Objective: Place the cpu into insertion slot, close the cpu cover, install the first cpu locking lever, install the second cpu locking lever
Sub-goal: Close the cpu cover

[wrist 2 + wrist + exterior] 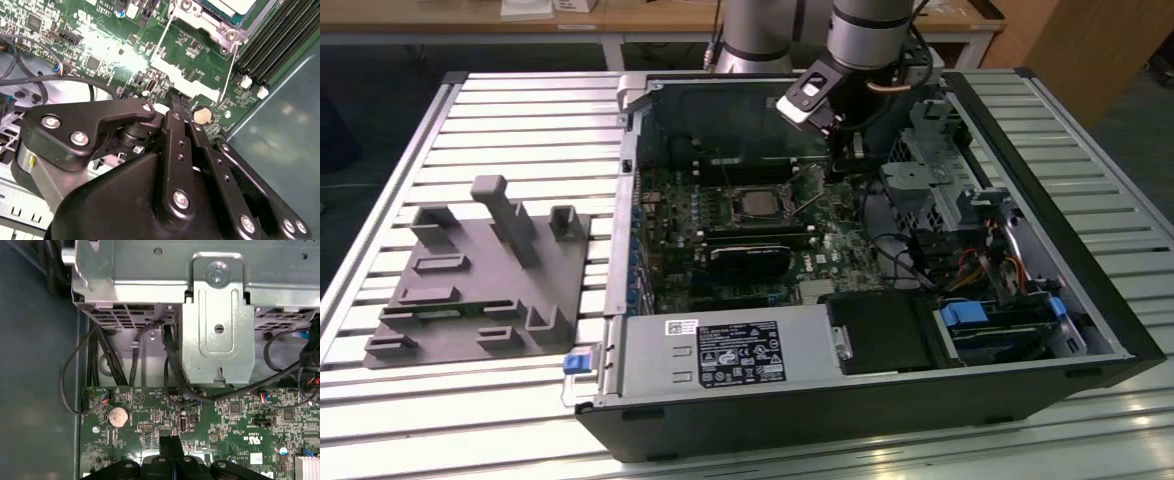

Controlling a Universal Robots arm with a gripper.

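Exterior view: cpu [757,204] near claw [849,168], apart

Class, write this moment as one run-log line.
gripper: fingers shut, nothing held, over green board | chip: in socket | cover: appears down around chip

Robotics lab: an open computer case [854,410] on a slatted metal bench [520,120], robot arm [867,30] above it, wooden desks [654,18] behind.

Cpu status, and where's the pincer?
Pincer shut, empty, tip low over the motherboard. Cpu seated, cpu cover down around it. Lever wires stick out; latching unclear.
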